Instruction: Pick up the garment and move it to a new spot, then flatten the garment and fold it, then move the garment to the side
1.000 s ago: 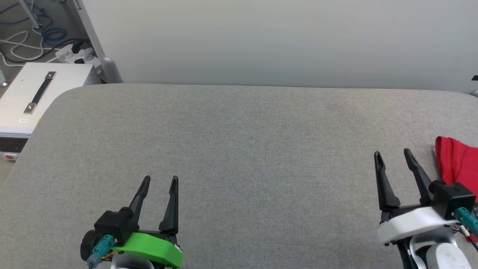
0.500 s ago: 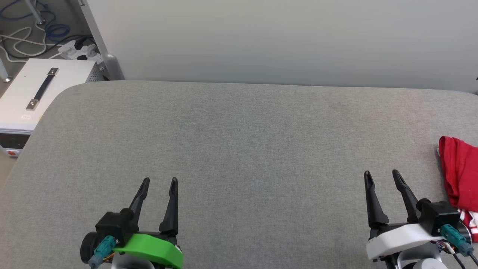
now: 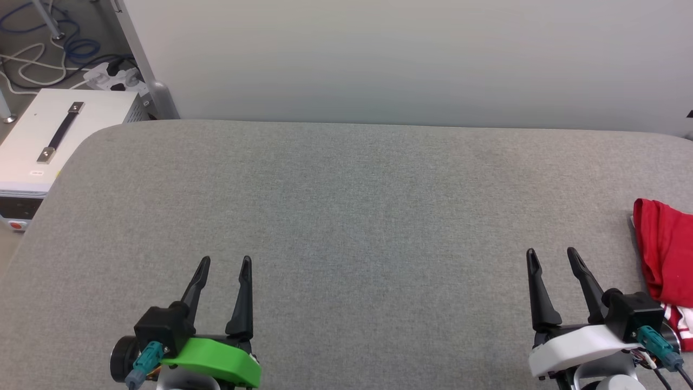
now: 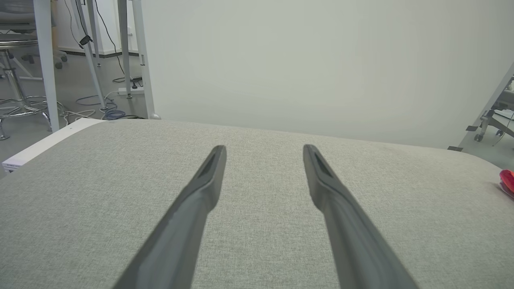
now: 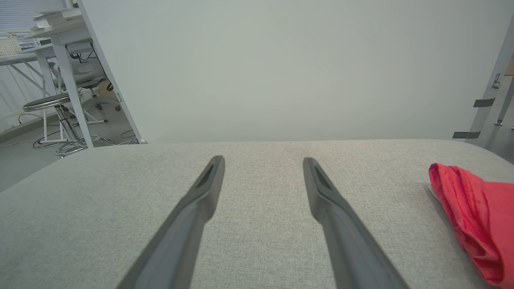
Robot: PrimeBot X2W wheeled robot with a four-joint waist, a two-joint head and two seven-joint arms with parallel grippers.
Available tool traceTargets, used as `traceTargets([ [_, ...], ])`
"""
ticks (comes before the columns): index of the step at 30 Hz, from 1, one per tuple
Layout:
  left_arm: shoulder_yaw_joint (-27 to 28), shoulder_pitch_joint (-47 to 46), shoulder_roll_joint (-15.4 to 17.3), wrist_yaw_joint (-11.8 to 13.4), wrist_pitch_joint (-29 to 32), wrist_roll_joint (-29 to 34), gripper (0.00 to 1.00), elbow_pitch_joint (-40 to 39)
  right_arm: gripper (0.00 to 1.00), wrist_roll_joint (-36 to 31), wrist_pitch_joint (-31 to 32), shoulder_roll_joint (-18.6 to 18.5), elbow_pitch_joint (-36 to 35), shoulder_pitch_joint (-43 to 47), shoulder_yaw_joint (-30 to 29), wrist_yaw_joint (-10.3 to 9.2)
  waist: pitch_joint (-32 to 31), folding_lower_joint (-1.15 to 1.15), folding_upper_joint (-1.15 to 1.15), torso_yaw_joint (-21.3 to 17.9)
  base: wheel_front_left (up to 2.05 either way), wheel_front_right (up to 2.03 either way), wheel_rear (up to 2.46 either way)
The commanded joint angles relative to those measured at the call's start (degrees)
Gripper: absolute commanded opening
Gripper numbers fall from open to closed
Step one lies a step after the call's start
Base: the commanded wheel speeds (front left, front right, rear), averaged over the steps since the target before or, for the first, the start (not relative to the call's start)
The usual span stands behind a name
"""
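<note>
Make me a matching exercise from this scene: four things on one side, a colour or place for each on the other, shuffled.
1 left claw
2 right claw
3 garment
4 white box

A red, bunched at the table's right edge
B green mount
C off the table, past its left corner
D white mount

Pairs: 1-B, 2-D, 3-A, 4-C.
</note>
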Motion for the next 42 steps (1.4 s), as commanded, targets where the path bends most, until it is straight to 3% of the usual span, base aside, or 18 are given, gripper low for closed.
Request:
traceTargets([
  [1, 0.3, 0.7, -0.4, -0.2, -0.3, 0.0, 1.0, 0.0, 1.0, 0.2, -0.4, 0.2, 0.2, -0.4, 0.1, -0.1, -0.1, 0.0, 0.0, 0.0, 0.0, 0.0, 0.0],
  [17, -0.3, 0.7, -0.5, -0.2, -0.3, -0.9, 1.0, 0.1, 1.0, 0.2, -0.5, 0.3, 0.5, -0.4, 0.4, -0.1, -0.3, 0.0, 0.0, -0.1, 0.0, 0.0, 0.0],
  [18, -0.3, 0.0, -0.1, 0.0, 0.0, -0.7, 0.0, 0.0, 0.0, 0.2, -0.1, 0.2, 0.4, 0.0, 0.3, 0.0, -0.3, 0.0, 0.0, -0.2, 0.0, 0.0, 0.0],
  [42, 0.0, -0.3, -0.1, 1.2, 2.5, 1.4, 0.0, -1.2, 0.0, -1.3, 2.2, 0.2, -0.9, 0.0, 0.2, -0.02, -0.1, 0.0, 0.0, -0.8, 0.0, 0.0, 0.0],
])
